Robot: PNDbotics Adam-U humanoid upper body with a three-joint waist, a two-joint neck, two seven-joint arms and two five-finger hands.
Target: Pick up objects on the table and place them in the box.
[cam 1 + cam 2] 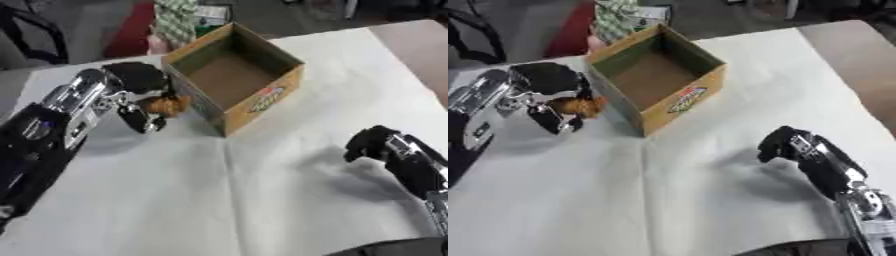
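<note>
An open cardboard box point(262, 95) with a printed label on its side stands at the back middle of the white-covered table; its inside looks bare. Just left of the box, my left hand point(138, 80) holds a small orange-brown object point(165, 105), fingers and thumb curled round it, a little above the table. My right hand point(372, 142) hovers over the table at the right, fingers curled with nothing in them.
The white cloth point(219, 200) covers the table and has a fold line down the middle. A brown tabletop strip point(420, 50) shows at the far right. Beyond the back edge are a red thing and a checked cloth point(175, 20).
</note>
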